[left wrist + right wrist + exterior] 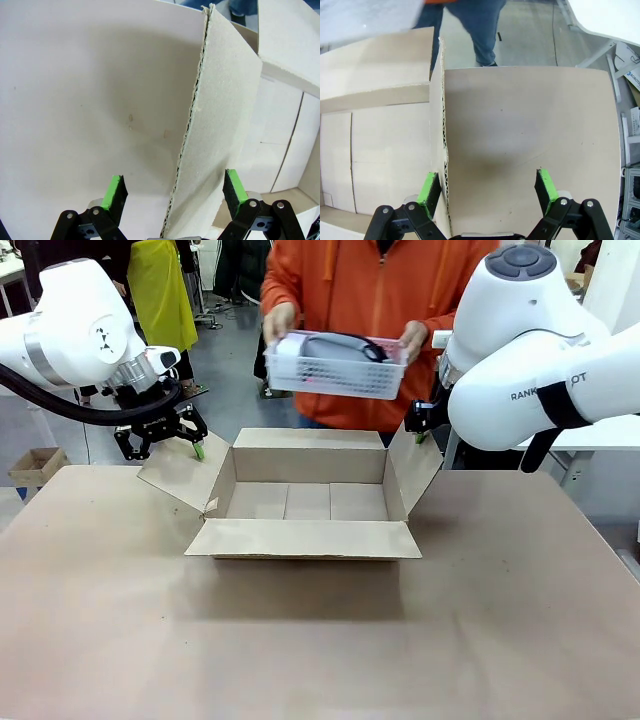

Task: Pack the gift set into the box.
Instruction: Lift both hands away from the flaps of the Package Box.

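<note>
The box (310, 466) stands open mid-table, all four flaps spread. Above its far side a person holds a white mesh basket (335, 378) in both hands. In it lies the gift set: a rounded grey pouch with a black strap (340, 344) and a white piece (288, 348). My left gripper (165, 445) is open at the left flap (185, 472). In the left wrist view that flap's edge (192, 125) runs between the gripper's (175, 192) fingers. My right gripper (420, 427) is open at the right flap (415, 468), whose edge (445, 145) lies between the gripper's (487, 187) fingers.
The brown tabletop (300, 640) stretches wide in front of the box. A small cardboard box (35, 464) sits off the table's far left corner. The person (375, 290) stands close behind the far flap.
</note>
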